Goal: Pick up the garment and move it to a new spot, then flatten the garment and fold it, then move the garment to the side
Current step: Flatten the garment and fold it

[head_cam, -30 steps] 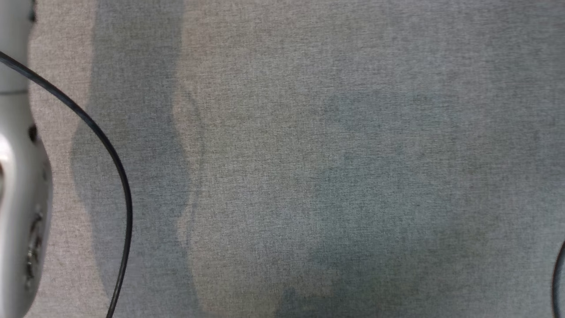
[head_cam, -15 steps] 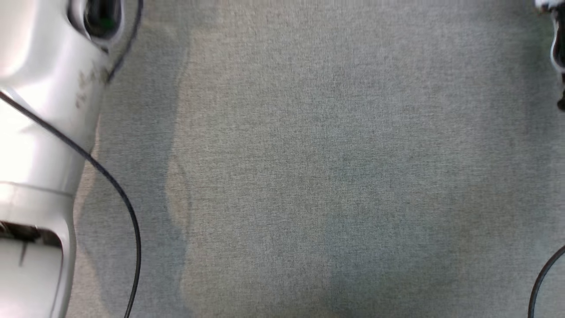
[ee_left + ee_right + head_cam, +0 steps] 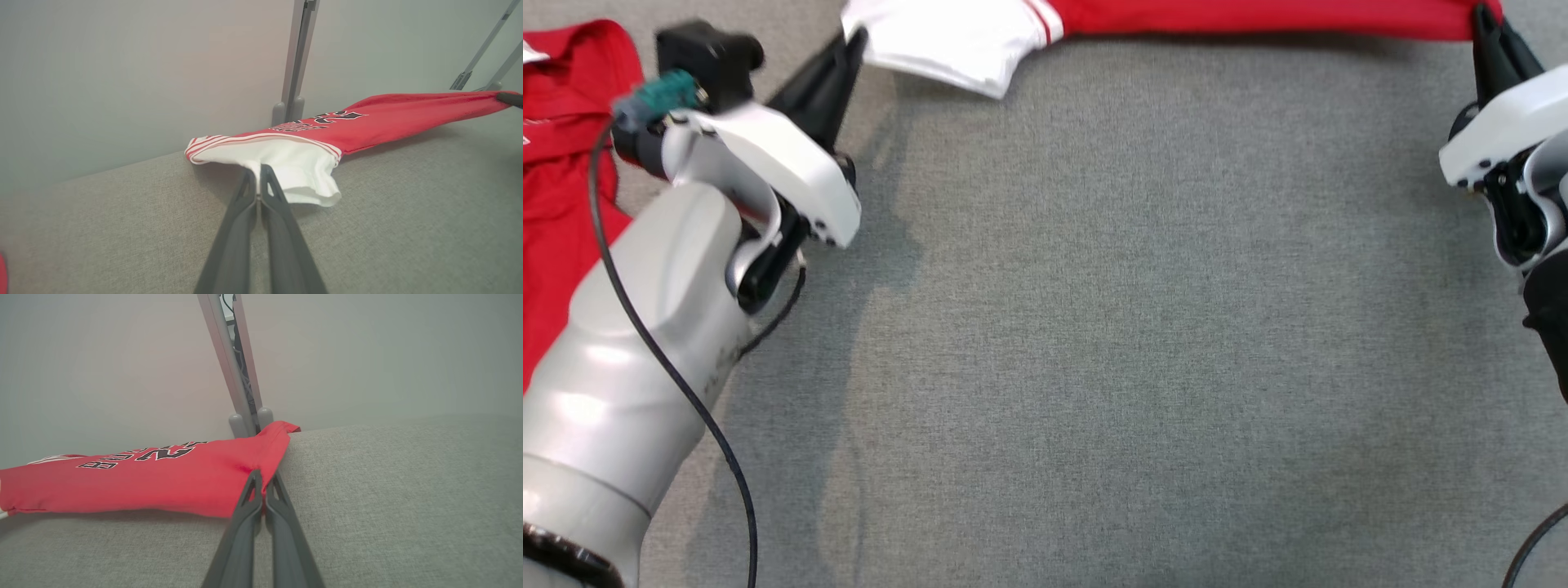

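The garment (image 3: pixel 1258 16), a red jersey with black letters and a white, red-striped part at one end, is stretched in a long band along the far edge of the head view, from 11 o'clock to 1 o'clock, over the grey surface (image 3: pixel 1094 327). The left gripper (image 3: pixel 849 45) is at 11 o'clock, with its two fingers pressed together on the white end of the garment. In the left wrist view the white cloth comes out right at the tips and hangs down beside them toward 3 o'clock. The right gripper (image 3: pixel 1485 24) is at 1 o'clock, also clenched, and it pinches the red end. In the right wrist view the red cloth runs from the tips toward 9 o'clock, with a shadow under it. A second red cloth (image 3: pixel 556 122) lies at 9 o'clock of the head view, just beside the left arm (image 3: pixel 613 408). Behind the garment a grey post (image 3: pixel 296 61) stands before a pale wall (image 3: pixel 122 61)
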